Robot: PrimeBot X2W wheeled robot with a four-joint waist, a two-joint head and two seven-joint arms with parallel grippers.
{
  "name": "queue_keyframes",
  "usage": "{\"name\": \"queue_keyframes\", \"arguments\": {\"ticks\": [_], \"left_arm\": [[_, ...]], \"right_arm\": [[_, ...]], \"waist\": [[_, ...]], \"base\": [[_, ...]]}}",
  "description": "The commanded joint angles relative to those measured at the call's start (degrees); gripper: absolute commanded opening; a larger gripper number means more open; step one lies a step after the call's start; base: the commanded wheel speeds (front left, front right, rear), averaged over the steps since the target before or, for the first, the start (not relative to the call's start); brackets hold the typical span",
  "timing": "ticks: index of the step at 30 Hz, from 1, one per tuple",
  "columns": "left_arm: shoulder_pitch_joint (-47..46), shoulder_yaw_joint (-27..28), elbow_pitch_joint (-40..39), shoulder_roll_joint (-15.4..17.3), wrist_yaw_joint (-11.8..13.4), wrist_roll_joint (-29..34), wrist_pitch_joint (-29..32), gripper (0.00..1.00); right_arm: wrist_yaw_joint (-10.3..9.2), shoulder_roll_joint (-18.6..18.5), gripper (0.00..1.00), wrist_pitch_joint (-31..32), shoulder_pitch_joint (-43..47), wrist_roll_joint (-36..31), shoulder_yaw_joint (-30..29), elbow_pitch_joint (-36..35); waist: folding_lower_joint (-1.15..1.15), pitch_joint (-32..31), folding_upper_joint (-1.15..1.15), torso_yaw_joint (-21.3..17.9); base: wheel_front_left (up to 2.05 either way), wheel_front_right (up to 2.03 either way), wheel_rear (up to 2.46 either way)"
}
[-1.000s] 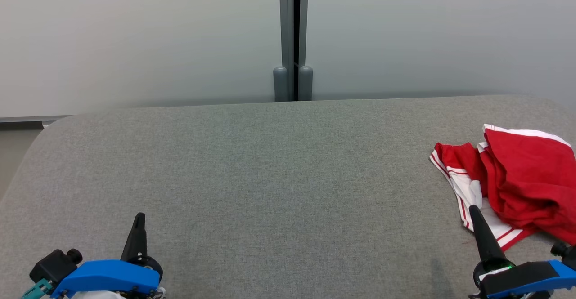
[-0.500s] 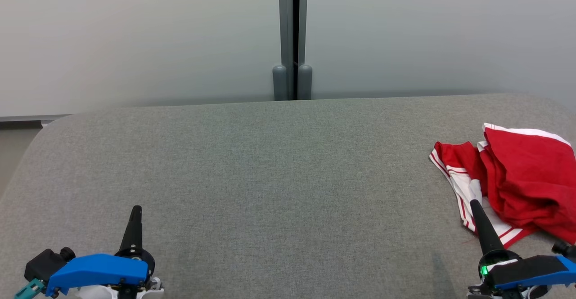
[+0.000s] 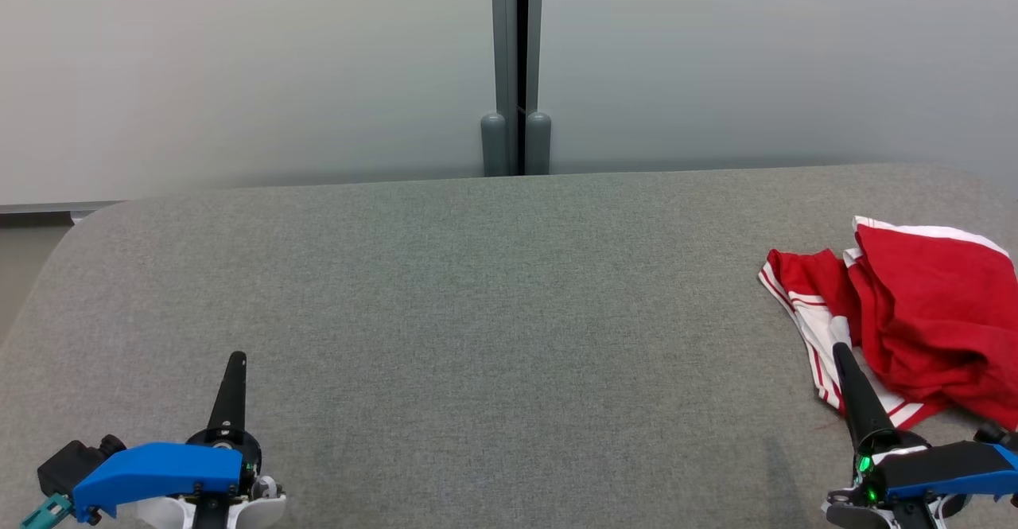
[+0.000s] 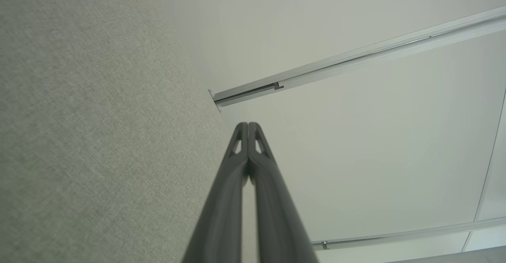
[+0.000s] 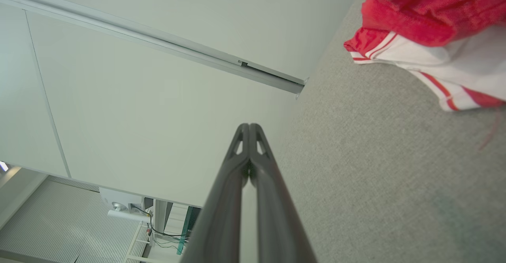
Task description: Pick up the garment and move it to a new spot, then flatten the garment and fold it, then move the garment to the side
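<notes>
Lying crumpled near the right edge of the table (image 3: 477,314), the red-and-white garment (image 3: 926,314) sits just beside the right hand (image 3: 838,348), closed and empty. The left hand (image 3: 236,357), likewise closed on nothing, is well apart. A grey post (image 3: 517,68) stands behind.

Ahead of me, a grey felt-topped table (image 3: 477,314) meets pale wall panels (image 3: 238,60), split at 12 o'clock by a grey upright post (image 3: 503,52), under soft even light.
</notes>
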Motion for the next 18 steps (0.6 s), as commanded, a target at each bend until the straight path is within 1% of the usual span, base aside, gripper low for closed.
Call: {"name": "queue_keyframes", "arguments": {"ticks": [1, 18], "left_arm": [[-1.1, 0.6, -0.2, 0.0, -0.3, -0.8, 0.3, 0.00], [-2.1, 3.3, 0.2, -1.5, -1.9, -7.5, 2.3, 0.00]], "right_arm": [[0.02, -0.4, 0.00, 0.2, -1.1, 1.0, -0.2, 0.0], [0.02, -0.2, 0.00, 1.0, -2.9, 9.1, -0.6, 1.9]], "waist": [[0.00, 0.0, -0.01, 0.0], [0.00, 0.2, -0.01, -0.1]], "base": [[0.00, 0.00, 0.00], [0.00, 0.00, 0.00]]}}
